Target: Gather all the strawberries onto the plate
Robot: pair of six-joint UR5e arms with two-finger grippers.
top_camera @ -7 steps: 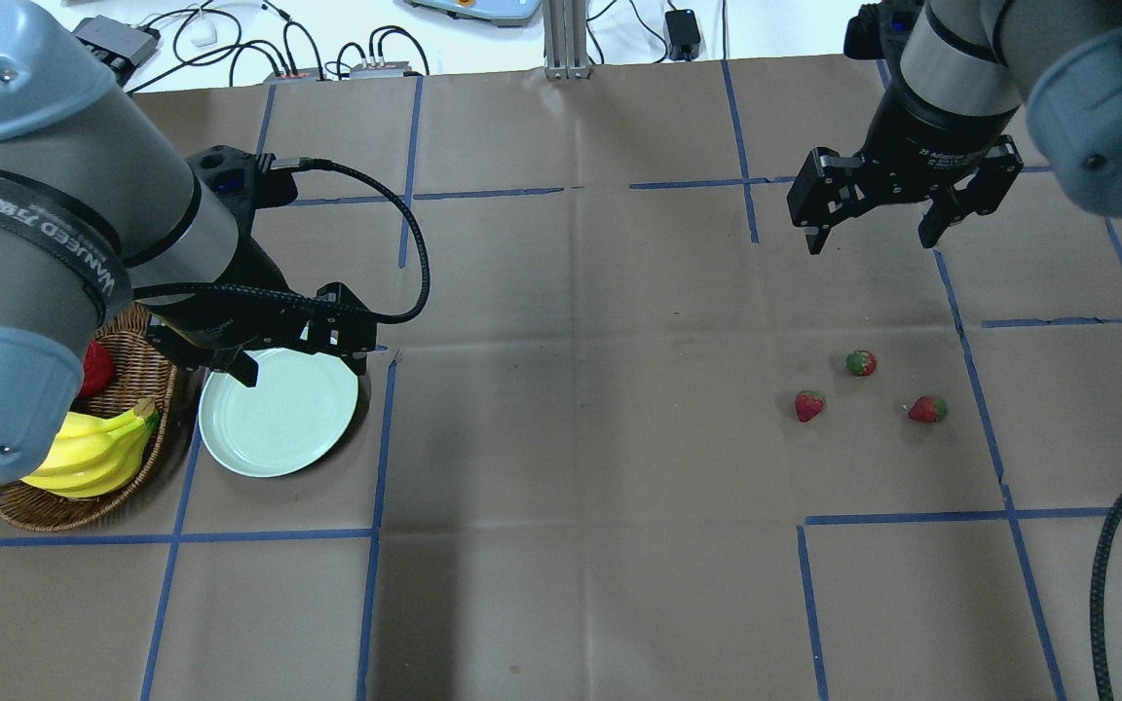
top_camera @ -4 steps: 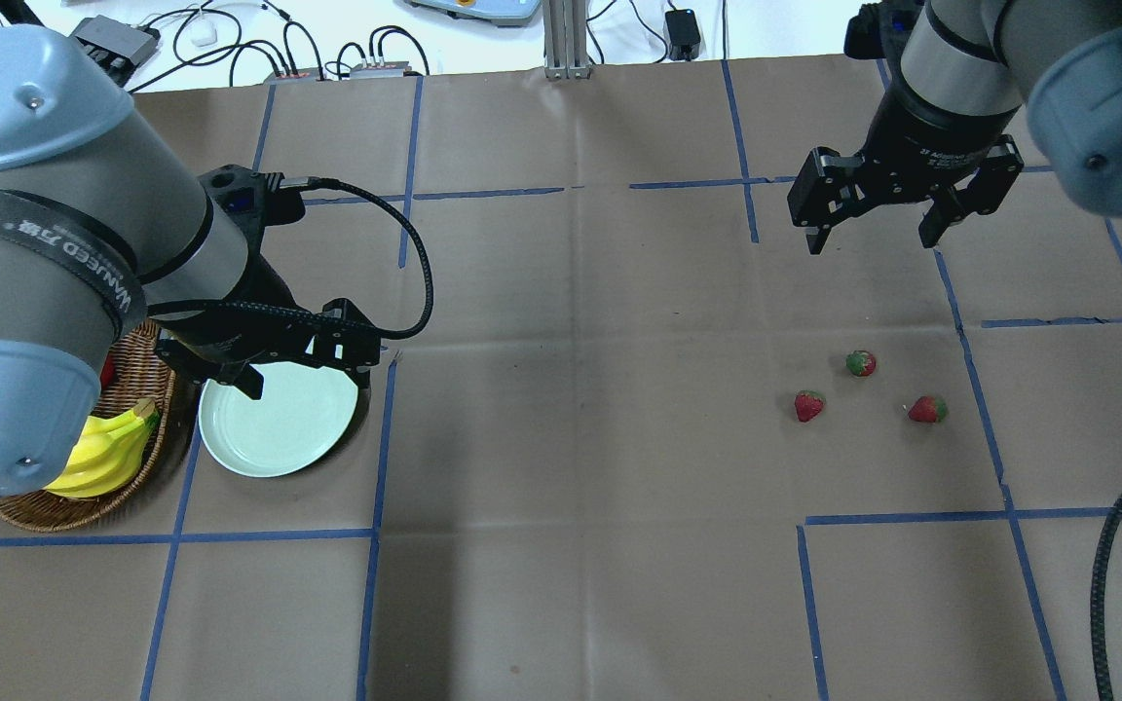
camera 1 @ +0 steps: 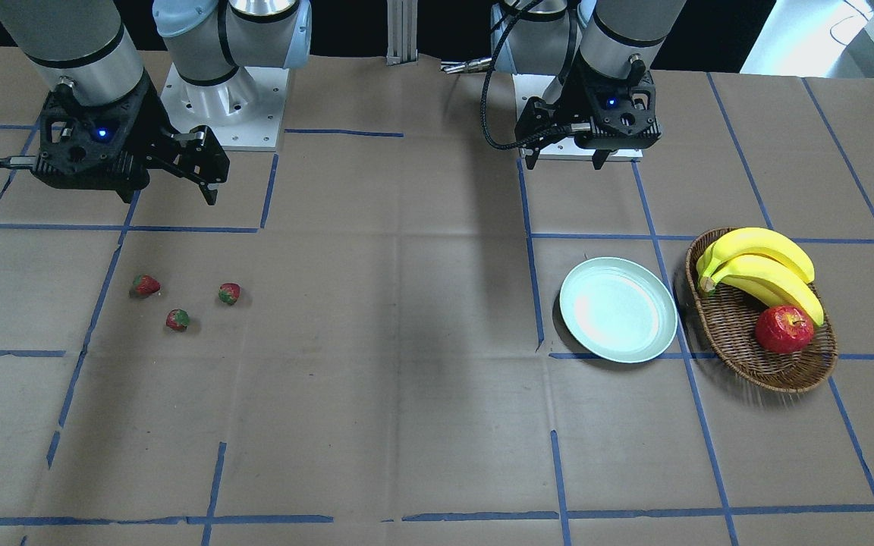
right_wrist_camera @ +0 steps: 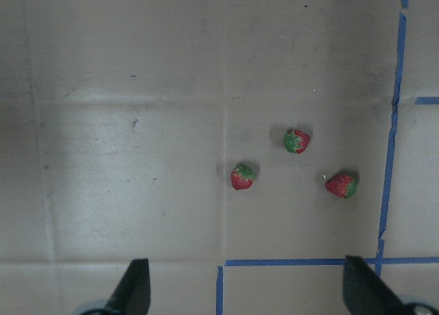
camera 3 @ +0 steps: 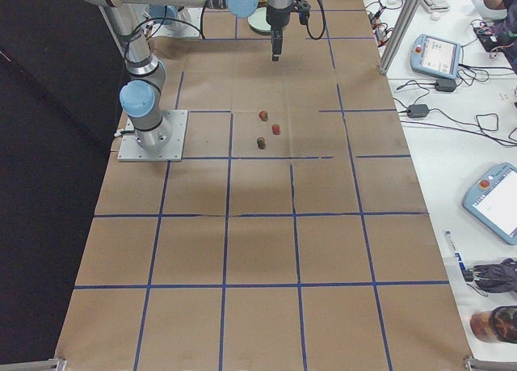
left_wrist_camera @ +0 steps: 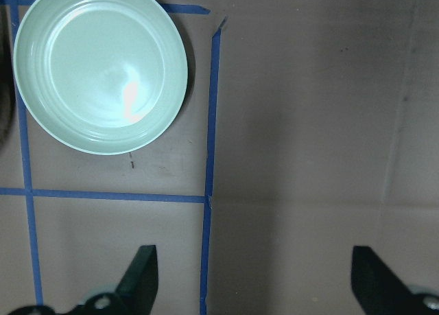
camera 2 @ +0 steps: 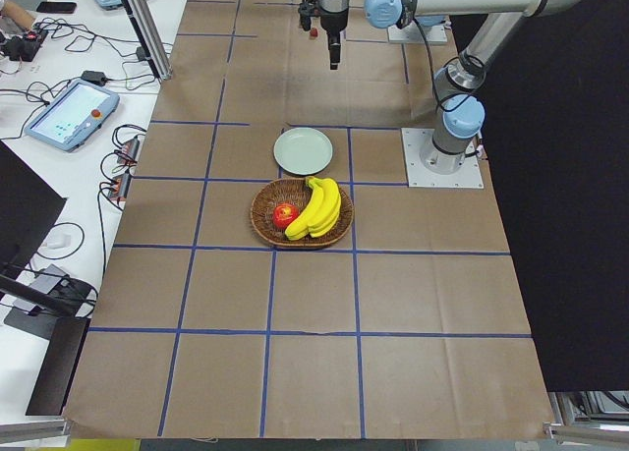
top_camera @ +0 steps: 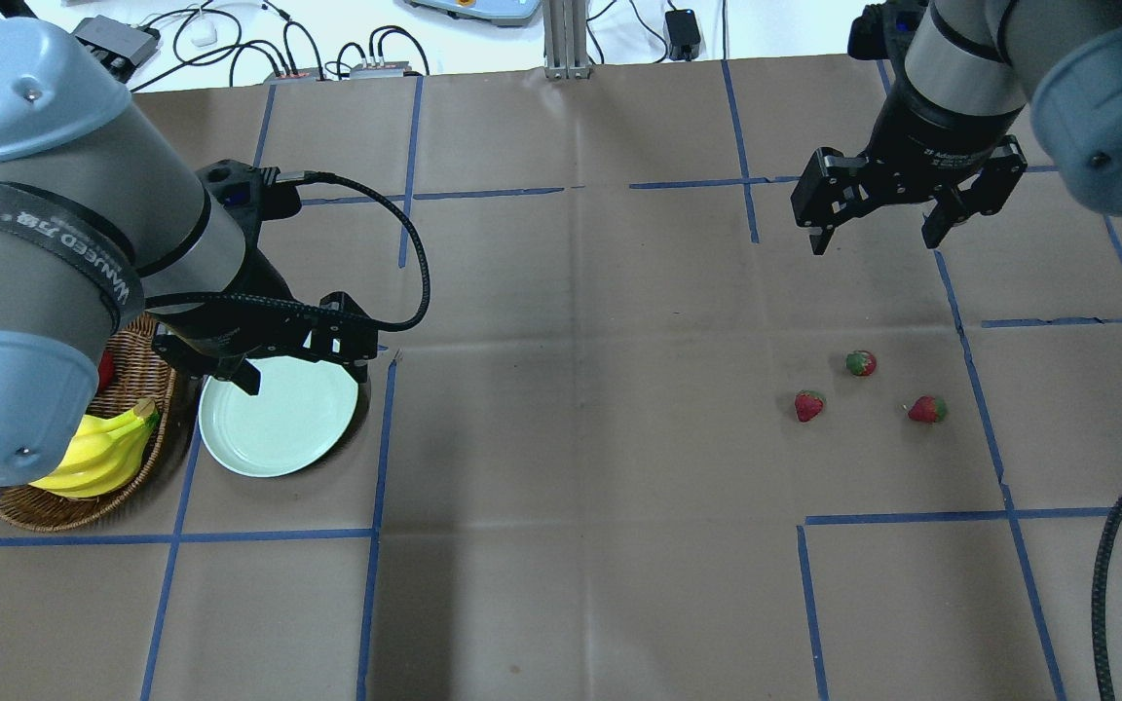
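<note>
Three small red strawberries (top_camera: 861, 363) (top_camera: 809, 405) (top_camera: 927, 409) lie close together on the brown paper at the right; they also show in the right wrist view (right_wrist_camera: 242, 176) and the front view (camera 1: 177, 320). The mint-green plate (top_camera: 279, 428) sits empty at the left, next to the basket, and shows in the front view (camera 1: 617, 309) and the left wrist view (left_wrist_camera: 101, 68). My left gripper (top_camera: 303, 375) hangs open and empty above the plate's far edge. My right gripper (top_camera: 875, 243) hangs open and empty, high above the table, beyond the strawberries.
An oval wicker basket (top_camera: 137, 375) stands left of the plate with bananas (top_camera: 98, 453) and a red apple (camera 1: 784, 328) in it. Blue tape lines cross the paper. Cables and boxes lie beyond the far table edge.
My left arm has stayed about where it was above the plate and still covers part of the basket. My right gripper has stayed at about the same height. The strawberries and the plate have not moved.
</note>
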